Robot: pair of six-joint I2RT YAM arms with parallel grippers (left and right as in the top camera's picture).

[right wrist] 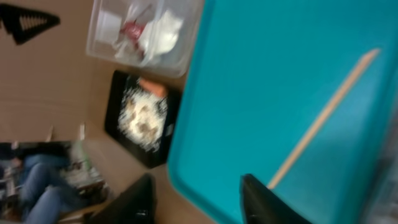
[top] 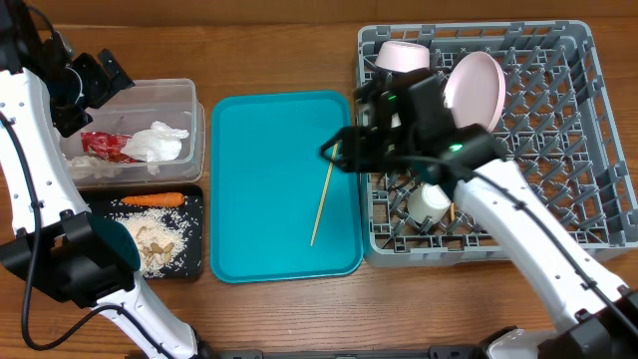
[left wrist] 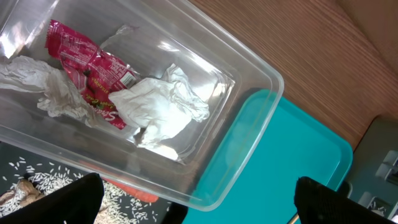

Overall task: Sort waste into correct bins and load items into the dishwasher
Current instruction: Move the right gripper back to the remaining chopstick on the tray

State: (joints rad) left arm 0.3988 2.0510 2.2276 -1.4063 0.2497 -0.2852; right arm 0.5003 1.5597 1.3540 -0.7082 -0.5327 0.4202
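Observation:
One wooden chopstick [top: 324, 194] [right wrist: 323, 118] lies on the teal tray [top: 269, 120]. My right gripper [top: 337, 152] [right wrist: 196, 186] hovers over the tray's right edge, open, with nothing between its fingers. The grey dishwasher rack [top: 558, 130] holds a pale pink plate [top: 475, 88], a bowl [top: 402, 55] and a small cup [top: 431, 199]. The clear bin [top: 189, 100] [left wrist: 249, 68] contains the red wrapper [top: 100, 146] [left wrist: 87, 68] and white tissue [top: 156, 143] [left wrist: 161, 106]. My left gripper [top: 105, 78] [left wrist: 199, 190] hangs wide open above that bin, empty. The black tray [top: 194, 199] holds the carrot [top: 150, 200] and rice scraps [top: 150, 244].
The teal tray [left wrist: 280, 162] [right wrist: 261, 56] sits between the bins on the left and the rack on the right. The right wrist view is blurred and shows the clear bin [right wrist: 102, 40] and black tray [right wrist: 112, 112] beyond the teal one. Bare wooden table runs along the front.

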